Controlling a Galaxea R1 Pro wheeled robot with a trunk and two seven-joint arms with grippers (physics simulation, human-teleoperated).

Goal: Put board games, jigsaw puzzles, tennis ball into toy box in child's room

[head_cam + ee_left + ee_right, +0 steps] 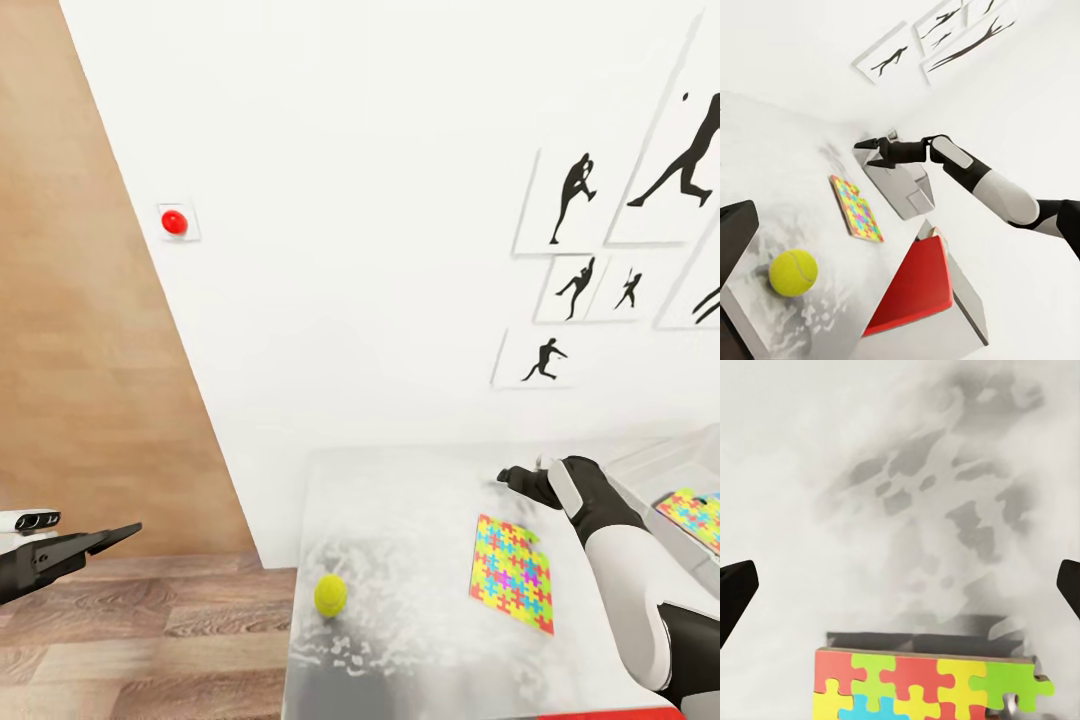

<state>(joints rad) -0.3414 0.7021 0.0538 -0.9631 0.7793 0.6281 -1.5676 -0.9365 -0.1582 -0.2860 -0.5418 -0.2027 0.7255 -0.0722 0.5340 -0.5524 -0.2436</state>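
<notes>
The right pincer [515,478], spread wide, hovers over the counter [400,520] just beyond the jigsaw puzzle [513,572]. The tennis ball [331,594] sits near the counter's edge; a careless sweep might roll it off. Left pincer [95,540] hangs spread wide open

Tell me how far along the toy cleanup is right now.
One jigsaw puzzle already lies in the toy box. The open right gripper hovers over the table by the second puzzle, holding nothing. That puzzle and the tennis ball remain; the left gripper hangs empty.
</notes>
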